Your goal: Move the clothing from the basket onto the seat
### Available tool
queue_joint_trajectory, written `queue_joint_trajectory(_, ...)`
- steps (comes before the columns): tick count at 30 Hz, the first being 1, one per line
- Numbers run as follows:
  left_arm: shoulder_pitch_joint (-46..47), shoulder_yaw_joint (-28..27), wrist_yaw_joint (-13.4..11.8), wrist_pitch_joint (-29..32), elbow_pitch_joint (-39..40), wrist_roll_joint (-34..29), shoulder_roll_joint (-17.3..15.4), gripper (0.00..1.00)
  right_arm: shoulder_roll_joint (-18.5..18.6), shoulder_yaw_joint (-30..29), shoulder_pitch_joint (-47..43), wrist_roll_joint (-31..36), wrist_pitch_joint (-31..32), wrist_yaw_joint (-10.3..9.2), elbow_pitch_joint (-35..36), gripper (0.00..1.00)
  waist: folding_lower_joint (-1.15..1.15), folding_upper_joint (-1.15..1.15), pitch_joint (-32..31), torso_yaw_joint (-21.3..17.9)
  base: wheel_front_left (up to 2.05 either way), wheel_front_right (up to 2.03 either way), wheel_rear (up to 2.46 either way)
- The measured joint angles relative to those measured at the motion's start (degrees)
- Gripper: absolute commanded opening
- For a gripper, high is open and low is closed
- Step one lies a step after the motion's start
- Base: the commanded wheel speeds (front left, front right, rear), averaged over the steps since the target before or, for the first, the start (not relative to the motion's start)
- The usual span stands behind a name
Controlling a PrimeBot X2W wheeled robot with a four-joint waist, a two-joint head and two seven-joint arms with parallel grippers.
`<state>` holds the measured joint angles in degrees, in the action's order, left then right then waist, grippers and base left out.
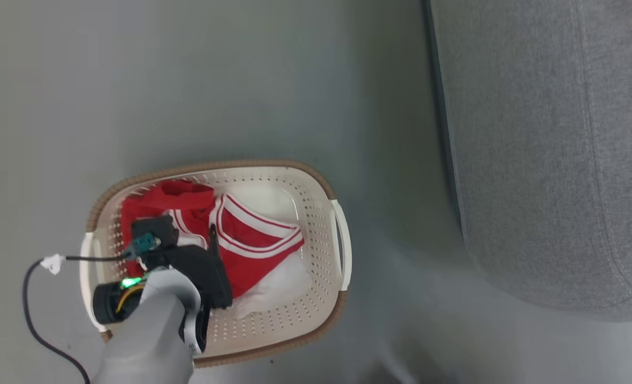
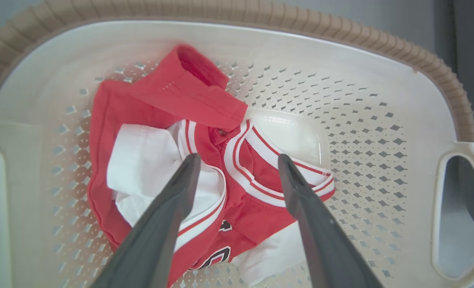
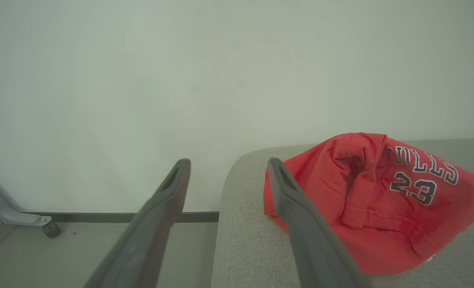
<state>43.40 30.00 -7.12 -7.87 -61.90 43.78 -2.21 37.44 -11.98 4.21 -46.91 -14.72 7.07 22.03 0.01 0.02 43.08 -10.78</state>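
The cream basket (image 1: 316, 192) with its brown rim stands on the floor and holds red clothing (image 1: 252, 240) with white panels and stripe trim. My left gripper (image 2: 237, 162) hangs open just above that pile, one finger over the white panel (image 2: 145, 160), the other over the striped collar (image 2: 261, 160); nothing is held. In the head view the left gripper (image 1: 213, 232) reaches into the basket from the lower left. The grey seat (image 1: 545, 149) fills the right side. My right gripper (image 3: 227, 164) is open near the seat's corner (image 3: 245, 224), beside a red garment (image 3: 381, 200) lying on the seat.
Grey floor (image 1: 241, 80) surrounds the basket, with a gap between it and the seat. A black cable (image 1: 33, 320) trails from my left wrist. A pale wall (image 3: 221, 80) rises behind the seat, and a metal leg with a caster (image 3: 51, 229) stands at the left.
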Motion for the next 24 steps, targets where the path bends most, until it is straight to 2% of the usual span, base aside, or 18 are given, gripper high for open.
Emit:
queue_joint_trajectory(5, 5.71, -0.69, 0.00, -2.38, -6.14, 0.03, 0.03, 1.00, 1.82, 0.12, 1.48, -1.54, 0.00, 0.00, 0.65, 1.00, 0.00, 0.00, 5.16, -1.59, 0.00, 0.00, 0.00)
queue_joint_trajectory(13, 8.11, -0.69, 0.00, -3.42, -13.43, 0.02, 0.00, 1.00, 2.41, 0.66, 2.38, -2.30, 0.00, 0.00, 0.20, 1.00, 0.00, 0.00, 9.61, -3.12, 0.00, 0.00, 0.00)
queue_joint_trajectory(24, 9.49, -0.43, 0.00, -3.91, -13.00, 0.03, -0.01, 1.00, 3.15, 2.05, 3.46, -3.16, 0.00, 0.00, 0.34, 1.00, 0.00, 0.00, 12.40, -4.64, 0.00, 0.00, 0.00)
